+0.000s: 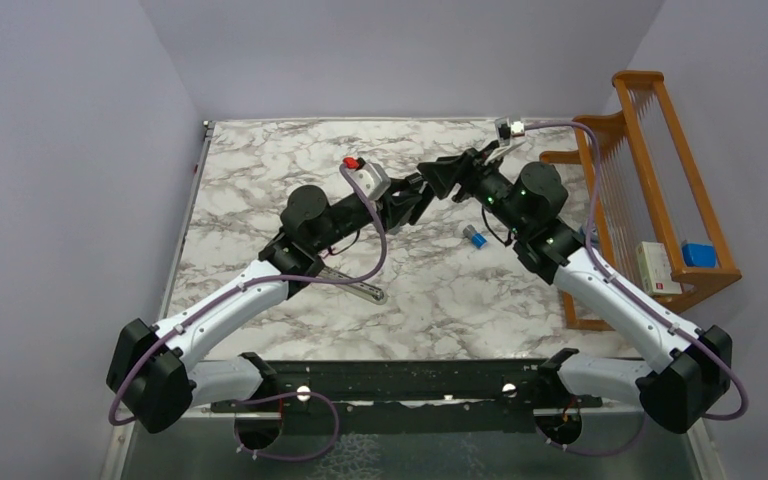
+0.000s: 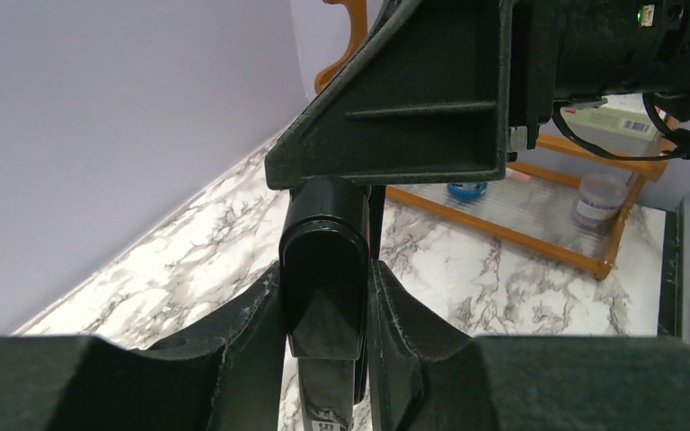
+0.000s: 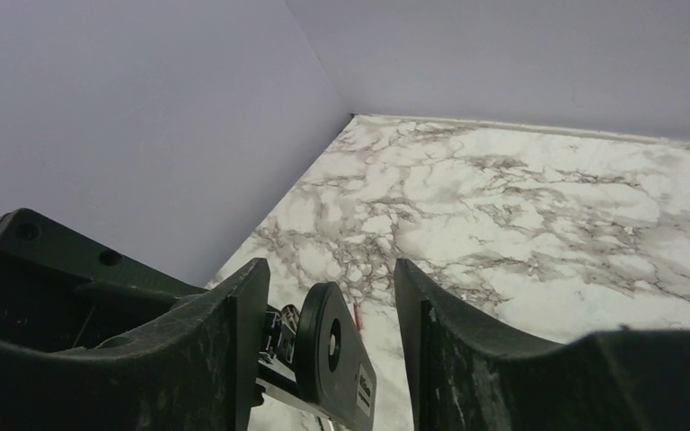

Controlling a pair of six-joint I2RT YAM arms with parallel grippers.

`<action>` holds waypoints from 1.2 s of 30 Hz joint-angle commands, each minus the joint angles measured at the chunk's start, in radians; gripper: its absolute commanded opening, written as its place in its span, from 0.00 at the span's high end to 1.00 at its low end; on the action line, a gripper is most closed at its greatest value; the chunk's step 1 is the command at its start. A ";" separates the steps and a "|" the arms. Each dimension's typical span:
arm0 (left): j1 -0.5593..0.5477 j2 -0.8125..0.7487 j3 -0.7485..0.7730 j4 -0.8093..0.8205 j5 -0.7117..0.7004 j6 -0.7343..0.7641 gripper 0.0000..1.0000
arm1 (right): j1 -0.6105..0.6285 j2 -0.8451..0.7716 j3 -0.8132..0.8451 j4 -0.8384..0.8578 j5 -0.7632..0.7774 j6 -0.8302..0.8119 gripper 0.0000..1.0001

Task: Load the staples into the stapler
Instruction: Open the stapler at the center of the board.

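The left gripper (image 2: 325, 280) was closed tight on the black stapler (image 2: 323, 242), a finger pressed to each narrow flank; in the left wrist view the stapler's long axis ran from bottom centre up and away, rounded end toward the upper middle; in the top view it lay lower left to upper right, just above centre of the marble table (image 1: 260, 180). The right gripper (image 3: 331, 274) stood partly open around the stapler's rounded end, a clear gap on the frame's right side, gripping nothing. A blue-and-white cylinder (image 1: 475, 237) lay right of centre; a white-and-red box (image 1: 657, 268) sat in the wooden rack (image 1: 705, 225) at the right edge.
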 commanded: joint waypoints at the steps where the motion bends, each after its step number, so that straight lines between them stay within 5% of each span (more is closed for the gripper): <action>1: 0.002 -0.049 0.009 0.124 -0.067 -0.032 1.00 | 0.008 0.011 0.030 -0.003 0.036 0.007 0.46; 11: 0.002 -0.066 0.001 0.132 -0.068 -0.042 1.00 | 0.008 0.034 0.002 0.011 0.067 0.036 0.73; 16: 0.002 -0.086 -0.003 0.170 -0.090 -0.058 1.00 | 0.008 0.042 -0.013 0.020 0.085 0.068 0.98; 36: 0.002 -0.325 -0.165 0.337 -0.191 0.006 1.00 | -0.153 0.075 -0.100 -0.032 0.009 0.337 0.99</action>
